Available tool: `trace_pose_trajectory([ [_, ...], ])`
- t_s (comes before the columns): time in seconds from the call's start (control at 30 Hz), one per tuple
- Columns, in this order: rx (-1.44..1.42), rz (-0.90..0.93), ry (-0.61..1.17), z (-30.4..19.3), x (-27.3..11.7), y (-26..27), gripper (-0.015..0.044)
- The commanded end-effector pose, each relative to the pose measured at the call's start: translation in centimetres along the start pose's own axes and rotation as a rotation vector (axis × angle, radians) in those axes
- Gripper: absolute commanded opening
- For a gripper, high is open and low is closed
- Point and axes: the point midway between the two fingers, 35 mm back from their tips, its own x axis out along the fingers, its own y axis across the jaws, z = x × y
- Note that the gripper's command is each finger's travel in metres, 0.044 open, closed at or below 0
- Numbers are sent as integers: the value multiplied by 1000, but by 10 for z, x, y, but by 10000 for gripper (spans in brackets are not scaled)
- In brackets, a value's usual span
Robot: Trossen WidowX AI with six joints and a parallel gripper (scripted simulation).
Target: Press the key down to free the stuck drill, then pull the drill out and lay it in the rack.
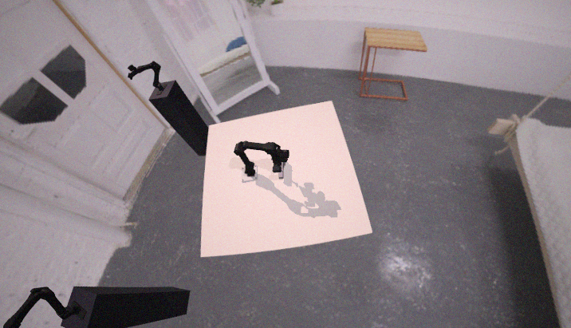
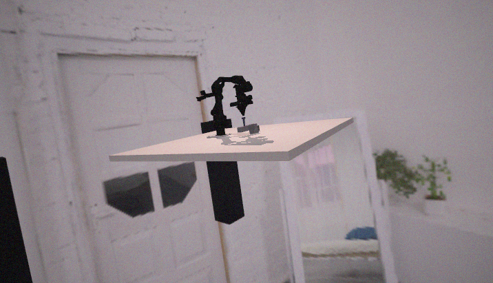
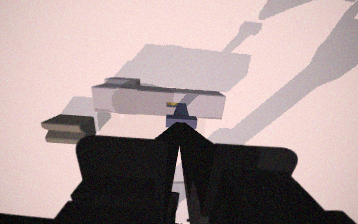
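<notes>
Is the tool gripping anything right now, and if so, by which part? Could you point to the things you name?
Nothing is held: the tool (image 2: pixel 243 114) (image 3: pixel 180 127) is closed on itself, above the blue upright piece (image 2: pixel 244 121) (image 3: pixel 181 120).

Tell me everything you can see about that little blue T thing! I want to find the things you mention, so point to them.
The blue T-shaped piece (image 2: pixel 244 120) (image 3: pixel 171 120) is dark blue, with a flat crossbar on top and a thin stem. It looks hard, like plastic or painted metal. It stands upright, its stem reaching down toward the pale grey block (image 1: pixel 281 176) (image 2: pixel 246 128) (image 3: pixel 145 102). The shut end effector (image 1: pixel 276 169) (image 2: pixel 243 115) (image 3: pixel 180 127) is right above; I can't tell if they touch.
</notes>
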Motion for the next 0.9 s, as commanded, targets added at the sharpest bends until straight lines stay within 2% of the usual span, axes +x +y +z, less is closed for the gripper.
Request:
trace_pose_trajectory([
  [0.0,-3,-1,8,0,3,-1,0],
  [0.87,-7,-1,17,0,21,-1,0],
])
